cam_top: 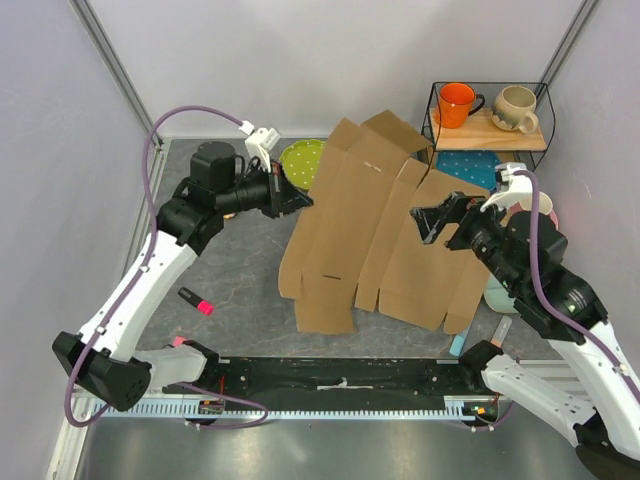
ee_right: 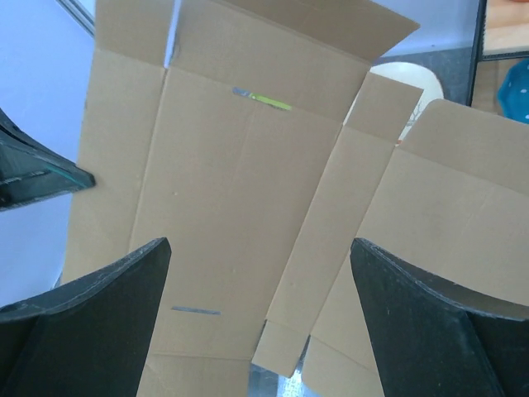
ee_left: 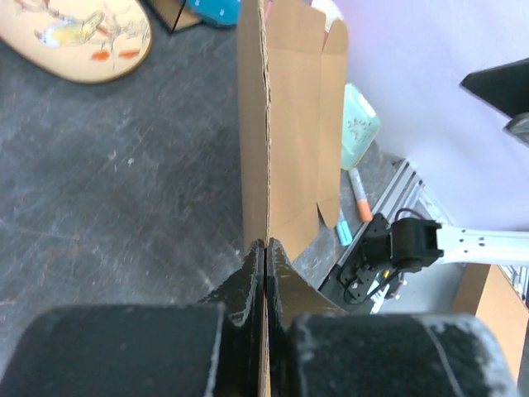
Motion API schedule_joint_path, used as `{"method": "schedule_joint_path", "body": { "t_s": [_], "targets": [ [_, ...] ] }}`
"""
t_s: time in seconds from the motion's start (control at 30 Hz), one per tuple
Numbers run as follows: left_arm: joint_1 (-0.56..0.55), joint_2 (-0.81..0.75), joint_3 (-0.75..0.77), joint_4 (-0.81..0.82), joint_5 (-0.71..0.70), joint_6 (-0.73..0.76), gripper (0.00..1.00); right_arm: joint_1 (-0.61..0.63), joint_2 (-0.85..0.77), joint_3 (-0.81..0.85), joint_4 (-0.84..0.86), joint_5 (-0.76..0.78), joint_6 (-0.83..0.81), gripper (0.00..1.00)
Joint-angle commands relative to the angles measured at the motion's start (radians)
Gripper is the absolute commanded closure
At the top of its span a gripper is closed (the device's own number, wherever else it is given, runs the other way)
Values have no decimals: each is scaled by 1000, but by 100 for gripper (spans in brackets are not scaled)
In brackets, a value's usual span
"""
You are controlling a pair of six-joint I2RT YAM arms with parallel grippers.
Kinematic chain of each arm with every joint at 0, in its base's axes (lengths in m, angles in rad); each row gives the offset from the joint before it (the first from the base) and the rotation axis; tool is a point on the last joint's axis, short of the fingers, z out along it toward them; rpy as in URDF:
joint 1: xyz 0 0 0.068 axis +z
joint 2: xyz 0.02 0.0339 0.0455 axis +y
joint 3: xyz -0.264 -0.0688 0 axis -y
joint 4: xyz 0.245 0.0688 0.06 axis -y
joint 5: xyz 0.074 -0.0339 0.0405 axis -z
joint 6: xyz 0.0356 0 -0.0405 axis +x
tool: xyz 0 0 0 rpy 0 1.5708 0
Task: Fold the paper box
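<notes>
Folding is only beginning: the plain brown corrugated-cardboard paper box (cam_top: pixel 370 235) is held up at one edge over the grey worktop (cam_top: pixel 240 290). The left hand (ee_left: pixel 264 248) is clenching its left edge, apparently to raise that panel; the right hand (cam_top: pixel 428 222) is hovering above it, released.

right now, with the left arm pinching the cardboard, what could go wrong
1. The left gripper is shut on just the thin edge of the paper box; a pull may slip off or crease it.
2. The right gripper is open above the sheet, so the sheet may swing.
3. The green plate beside the held edge could get knocked.
</notes>
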Motion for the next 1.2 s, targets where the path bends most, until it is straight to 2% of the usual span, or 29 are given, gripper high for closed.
{"method": "schedule_joint_path", "body": {
  "t_s": [0.0,0.1,0.13,0.23,0.4,0.5,0.57,0.67,0.7,0.77,0.8,0.87,0.9,0.93,1.03,1.07,1.1,1.13,1.17],
  "targets": [
    [21,35,164,-81,79,50,98,0,-10,16,-72,24,-16,2],
    [107,127,210,-110,173,43,98,0,-11,-27,-64,15,-5,2],
    [132,153,217,-106,259,35,98,0,-11,-36,-62,14,-2,2],
    [198,270,231,-92,366,20,98,0,-10,-69,-53,0,3,2],
    [244,441,229,-87,372,61,98,2,-13,-92,-52,-16,-3,2],
    [264,506,243,-86,323,81,98,0,-14,-104,-52,-16,-11,2],
    [268,560,251,-84,284,93,98,0,-14,-109,-55,-19,-14,2],
    [270,607,266,-89,216,99,92,-1,-13,-118,-53,-22,-20,2],
    [272,614,280,-95,193,95,86,2,-11,-119,-55,-23,-19,2],
    [273,617,318,-165,93,87,79,0,-11,-122,-53,-23,-23,2],
    [275,608,347,-179,55,86,71,0,-11,-122,-55,-20,-23,2],
    [275,550,352,-187,-83,73,61,0,-14,-127,-52,-20,-26,2],
    [276,528,341,-187,-120,64,51,0,-11,-129,-50,-19,-28,2],
    [275,499,332,-186,-196,53,47,0,-11,-130,-47,-17,-28,2],
    [270,352,193,-121,-314,-67,44,0,-11,-152,-23,-11,-26,2],
    [264,306,133,-95,-348,-163,43,0,-13,-167,-16,-9,-25,2],
    [227,190,-4,-24,-382,-218,42,0,-11,-173,-10,-8,-20,2],
    [195,139,-71,1,-464,-267,39,0,-10,-181,-3,-11,-14,2],
    [152,76,-129,11,-532,-372,30,-1,-5,-194,10,-17,-13,2]
  ]
}}
